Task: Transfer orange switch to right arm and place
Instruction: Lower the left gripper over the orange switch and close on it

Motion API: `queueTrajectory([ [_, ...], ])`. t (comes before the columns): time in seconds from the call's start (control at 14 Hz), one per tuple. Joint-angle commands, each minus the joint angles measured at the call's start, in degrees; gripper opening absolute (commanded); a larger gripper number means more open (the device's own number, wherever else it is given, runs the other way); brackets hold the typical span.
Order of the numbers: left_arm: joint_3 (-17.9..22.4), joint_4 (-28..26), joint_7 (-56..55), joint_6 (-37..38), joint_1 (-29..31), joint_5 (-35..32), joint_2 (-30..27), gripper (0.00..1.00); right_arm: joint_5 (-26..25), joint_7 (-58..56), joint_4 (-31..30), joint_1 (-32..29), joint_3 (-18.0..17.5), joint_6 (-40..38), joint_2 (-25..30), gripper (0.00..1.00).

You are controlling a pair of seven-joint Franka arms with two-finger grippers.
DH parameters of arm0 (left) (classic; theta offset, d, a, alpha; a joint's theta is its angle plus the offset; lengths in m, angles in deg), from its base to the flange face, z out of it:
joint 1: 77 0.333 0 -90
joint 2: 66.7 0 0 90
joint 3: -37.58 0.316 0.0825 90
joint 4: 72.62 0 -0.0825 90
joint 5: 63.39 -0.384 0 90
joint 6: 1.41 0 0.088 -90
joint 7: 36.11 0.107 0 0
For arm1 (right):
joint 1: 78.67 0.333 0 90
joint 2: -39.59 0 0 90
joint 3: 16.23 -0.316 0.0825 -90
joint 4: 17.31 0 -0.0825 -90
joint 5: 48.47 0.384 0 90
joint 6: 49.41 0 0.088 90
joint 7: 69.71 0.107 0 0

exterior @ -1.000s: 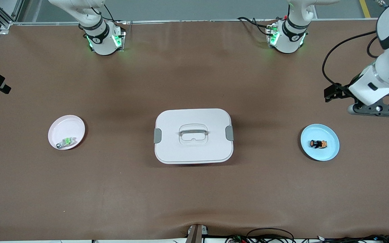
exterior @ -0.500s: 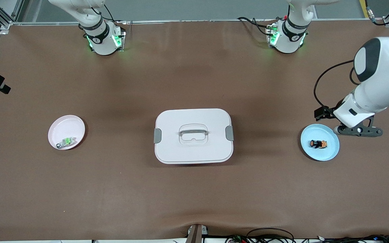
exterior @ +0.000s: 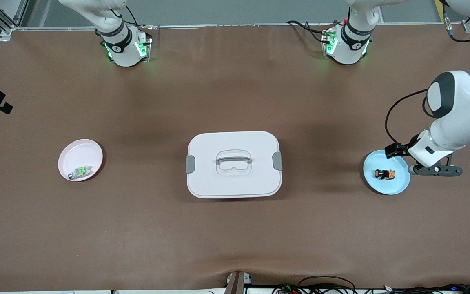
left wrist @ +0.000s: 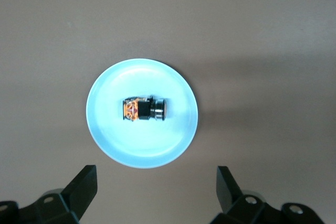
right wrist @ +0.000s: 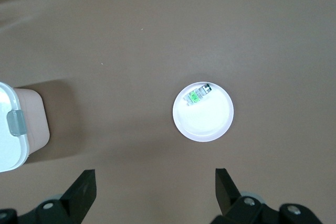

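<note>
The orange switch, a stubby black part with orange marks, lies on its side on a light blue plate toward the left arm's end of the table. My left gripper hangs above the table just beside that plate's rim, open and holding nothing. The right gripper is at the left edge of the front view. In its wrist view it hangs open and high over the table, looking down on the pink plate, with nothing between its fingers.
A white lidded box with grey clips stands mid-table. A pink plate toward the right arm's end holds a small grey part with a green top.
The left arm has swung toward the front camera and come down, so its gripper now hangs next to the blue plate. The switch and plates have not moved.
</note>
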Motion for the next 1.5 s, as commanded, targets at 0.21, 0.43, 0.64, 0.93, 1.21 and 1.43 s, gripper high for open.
queueTrajectory([
  [0.21,-0.25,-0.01,0.36,-6.82,2.56,-1.02,7.43,1.0,-0.72,-0.67,0.69,-0.76,-0.46,-0.29,-0.22,1.0],
  [0.43,-0.07,-0.01,0.36,-10.78,2.82,-2.16,10.78,1.0,-0.72,-0.67,0.69,-0.76,-0.46,-0.29,-0.31,1.0],
  [0.64,-0.07,0.17,0.36,-14.55,2.91,-2.25,13.94,1.0,-0.72,-0.67,0.69,-0.76,-0.46,-0.29,-0.31,1.0],
  [0.93,0.19,0.17,0.36,-17.99,3.7,-2.34,16.58,1.0,-0.73,-0.58,0.69,-0.76,-0.46,-0.2,-0.31,1.0],
  [1.21,0.19,0.08,0.44,-18.87,3.7,-2.34,17.56,1.0,-0.64,-0.58,0.69,-0.76,-0.46,-0.29,-0.31,1.0],
  [1.43,0.19,0.08,0.62,-18.87,3.7,-2.34,18.25,1.0,-0.64,-0.58,0.69,-0.67,-0.46,-0.2,-0.31,1.0],
])
